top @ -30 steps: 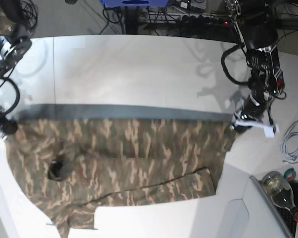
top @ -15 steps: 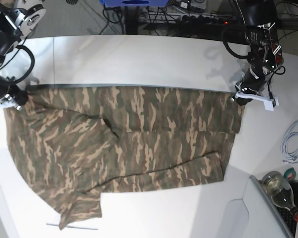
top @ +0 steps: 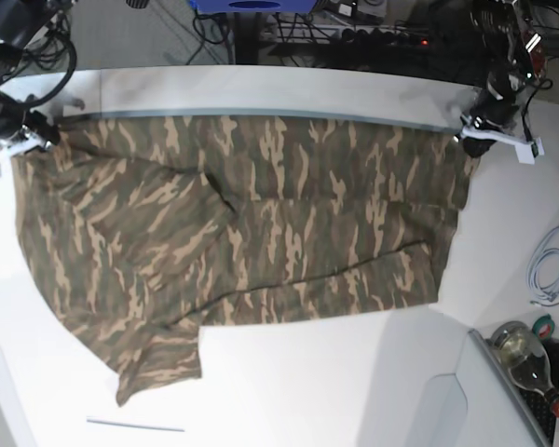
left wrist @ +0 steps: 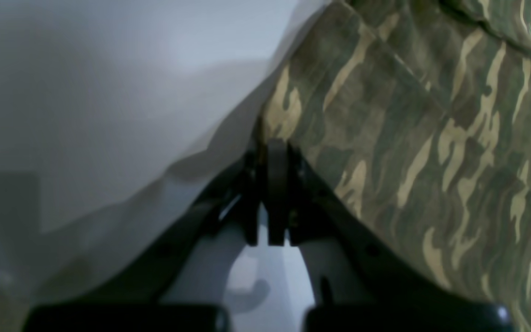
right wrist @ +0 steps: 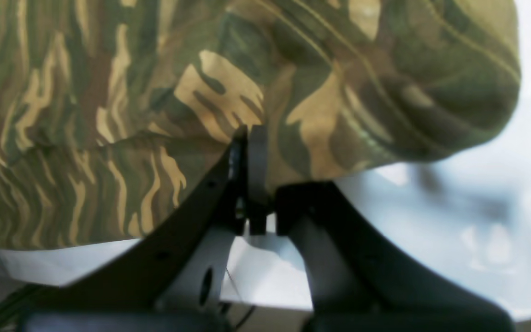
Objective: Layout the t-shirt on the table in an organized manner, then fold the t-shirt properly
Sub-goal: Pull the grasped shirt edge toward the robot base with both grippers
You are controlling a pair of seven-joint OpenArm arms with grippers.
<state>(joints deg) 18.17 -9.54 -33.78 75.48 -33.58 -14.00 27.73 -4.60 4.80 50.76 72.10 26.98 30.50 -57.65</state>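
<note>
One t-shirt [top: 242,242] in olive, brown and tan camouflage is spread across the table [top: 289,88], its upper edge stretched in a nearly straight line close to the far edge of the surface. The cloth is laid mostly flat, with a crease running through the middle and one sleeve-like flap hanging toward the near left corner. Two grippers are engaged, one at each upper corner of the garment. The left gripper [top: 478,124] is seen clamped on the corner nearest the far right edge of the table; in the left wrist view its jaws are pressed together with the shirt's edge [left wrist: 385,138] pinched between them. The right gripper [top: 28,130] is clamped on the opposite corner near the left edge; in the right wrist view a bunched fold of the fabric [right wrist: 293,92] is held between closed jaws. One glass bottle [top: 526,358] is noted off the near right corner, beside one coiled white cable [top: 552,265]. One thin pale strip [top: 135,426] is recorded on the surface near the near edge.
</note>
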